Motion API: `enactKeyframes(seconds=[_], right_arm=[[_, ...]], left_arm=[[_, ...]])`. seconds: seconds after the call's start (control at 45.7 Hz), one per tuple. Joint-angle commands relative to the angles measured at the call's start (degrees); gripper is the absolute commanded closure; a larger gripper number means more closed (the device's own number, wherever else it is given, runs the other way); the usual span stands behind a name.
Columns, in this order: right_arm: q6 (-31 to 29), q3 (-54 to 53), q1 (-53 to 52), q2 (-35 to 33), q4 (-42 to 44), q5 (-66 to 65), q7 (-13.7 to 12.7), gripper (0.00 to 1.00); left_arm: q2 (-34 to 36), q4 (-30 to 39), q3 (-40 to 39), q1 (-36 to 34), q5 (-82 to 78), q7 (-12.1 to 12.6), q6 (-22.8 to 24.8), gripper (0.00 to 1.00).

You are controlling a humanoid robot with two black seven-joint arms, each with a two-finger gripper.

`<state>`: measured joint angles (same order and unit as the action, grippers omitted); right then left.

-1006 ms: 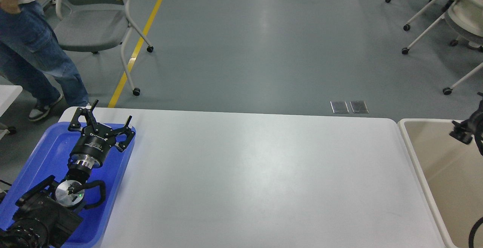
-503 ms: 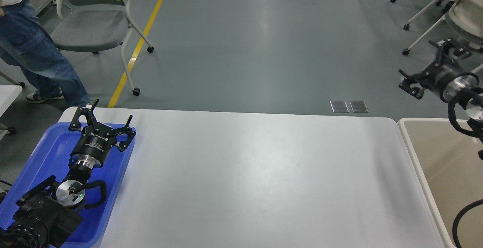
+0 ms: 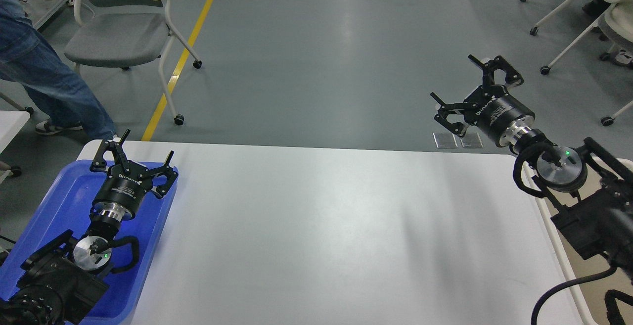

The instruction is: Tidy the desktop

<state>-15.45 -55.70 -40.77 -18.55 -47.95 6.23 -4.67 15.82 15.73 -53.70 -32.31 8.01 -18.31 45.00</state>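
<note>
The white desktop (image 3: 326, 226) fills the middle of the head view and I see nothing lying on its bare surface. My left gripper (image 3: 142, 150) is open and empty, held over the far end of the blue plastic tray (image 3: 59, 201) at the desktop's left edge. My right gripper (image 3: 470, 80) is open and empty, raised above the far right corner of the desktop, with its fingers pointing away over the floor.
A beige plastic bin (image 3: 549, 216) stands against the desktop's right edge, mostly covered by my right arm. A grey chair (image 3: 118, 23) and a person in jeans (image 3: 44, 77) are beyond the far left corner. More chairs (image 3: 583, 13) stand at the far right.
My right arm has swung up and leftward from the right edge over the bin to above the desktop's far right corner. The person at left is in about the same place. My left arm has not moved.
</note>
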Motion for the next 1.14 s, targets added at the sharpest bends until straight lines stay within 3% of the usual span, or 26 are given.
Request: enactKeyframes(seconds=[0.0,1.115], right_arm=[[-4.4,-0.8,3.6,5.1,-0.2,-0.1,0.0,0.0],[-11.0,-0.5,10.5,6.4,0.8,-0.2,0.0,0.0]], left_arm=[[0.0,0.0,0.0,0.1,0.0,0.0,0.0,0.0],[0.0,0.0,0.0,0.0,0.1,0.0,0.0,0.0]])
